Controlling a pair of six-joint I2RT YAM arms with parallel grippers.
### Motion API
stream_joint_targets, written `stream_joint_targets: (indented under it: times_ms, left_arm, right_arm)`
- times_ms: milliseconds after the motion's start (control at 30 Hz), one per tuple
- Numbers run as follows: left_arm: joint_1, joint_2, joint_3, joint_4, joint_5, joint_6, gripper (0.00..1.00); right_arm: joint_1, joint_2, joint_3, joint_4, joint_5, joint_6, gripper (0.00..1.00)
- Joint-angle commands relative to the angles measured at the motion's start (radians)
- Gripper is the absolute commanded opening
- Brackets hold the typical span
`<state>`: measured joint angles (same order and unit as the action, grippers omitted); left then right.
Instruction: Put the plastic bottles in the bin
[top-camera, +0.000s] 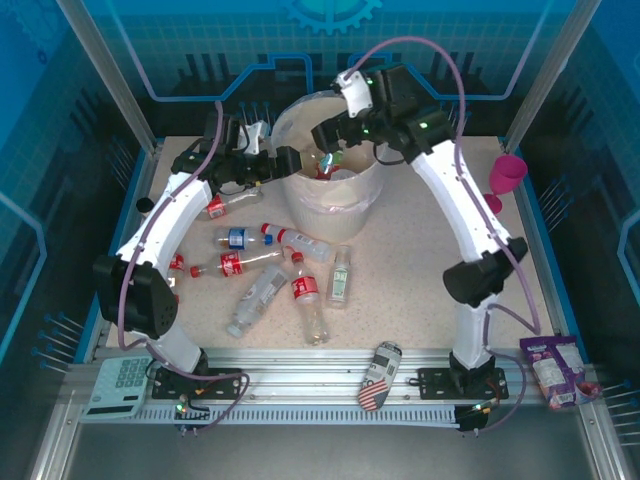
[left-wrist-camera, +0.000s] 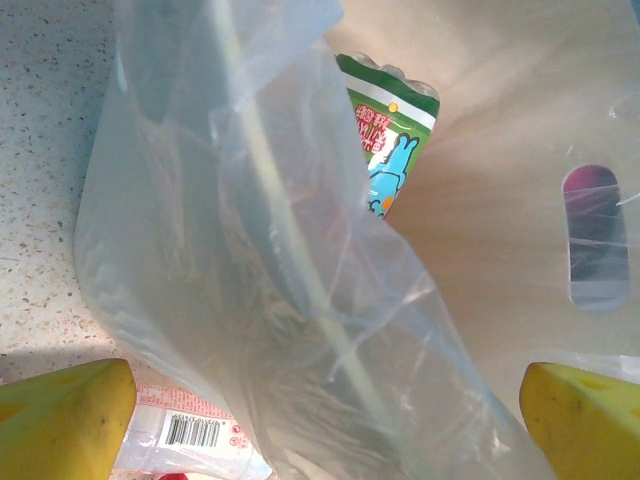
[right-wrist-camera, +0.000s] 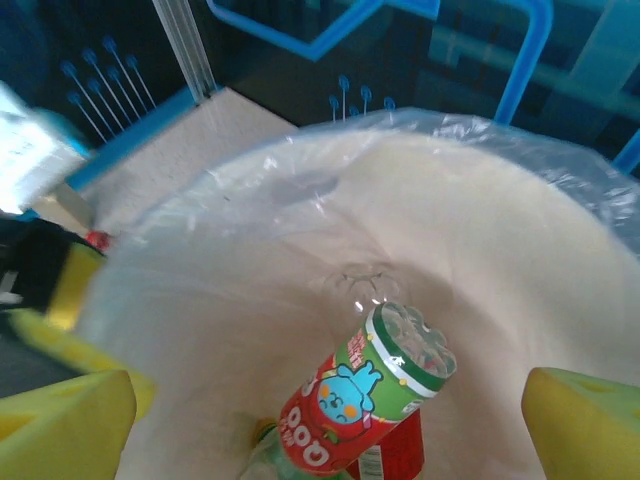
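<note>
The bin (top-camera: 345, 195), a cream bucket lined with a clear bag, stands at the table's back centre. My right gripper (top-camera: 332, 135) (right-wrist-camera: 325, 430) hangs open over its mouth. Below it, inside the bin (right-wrist-camera: 520, 250), a red-and-green labelled bottle (right-wrist-camera: 365, 405) lies bottom-up on other bottles. My left gripper (top-camera: 288, 160) (left-wrist-camera: 325, 420) is open at the bin's left rim, and the bag-covered rim (left-wrist-camera: 290, 250) passes between its fingers. The same bottle (left-wrist-camera: 385, 150) shows inside. Several plastic bottles (top-camera: 300, 243) (top-camera: 258, 298) (top-camera: 341, 277) lie on the table in front of the bin, and one (top-camera: 225, 205) (left-wrist-camera: 180, 435) lies beneath the left arm.
A stars-and-stripes can (top-camera: 378, 375) lies at the near edge. A pink goblet cup (top-camera: 505, 175) stands at the back right. A calculator (top-camera: 118, 385) sits at the near left and a snack packet (top-camera: 553, 368) at the near right. Blue walls enclose the table.
</note>
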<state>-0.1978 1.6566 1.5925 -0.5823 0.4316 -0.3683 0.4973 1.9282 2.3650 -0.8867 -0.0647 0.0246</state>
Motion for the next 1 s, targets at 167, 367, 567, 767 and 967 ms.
stream_joint_targets:
  times_ms: [167,367,567,767,967]
  left_arm:
    - [-0.007,0.019,-0.014,-0.054,-0.016,0.057,0.99]
    - [0.001,0.011,-0.047,-0.033,-0.001,0.071,0.99]
    - [0.005,0.007,-0.055,-0.025,-0.007,0.072,0.99]
    - [0.006,-0.001,-0.075,-0.01,-0.004,0.058,0.99]
    - [0.009,0.005,-0.075,-0.013,-0.011,0.064,0.99]
  right_arm:
    - [-0.017,-0.292,-0.294,0.05,0.036,0.098,0.99]
    - [-0.033,-0.586,-0.693,0.166,0.058,0.13,0.98]
    - [0.02,-0.856,-1.067,0.243,0.218,0.29,0.93]
    - [0.127,-1.002,-1.341,0.3,0.289,0.501,0.85]
    - [0.165,-0.961,-1.579,0.452,0.175,0.701,0.83]
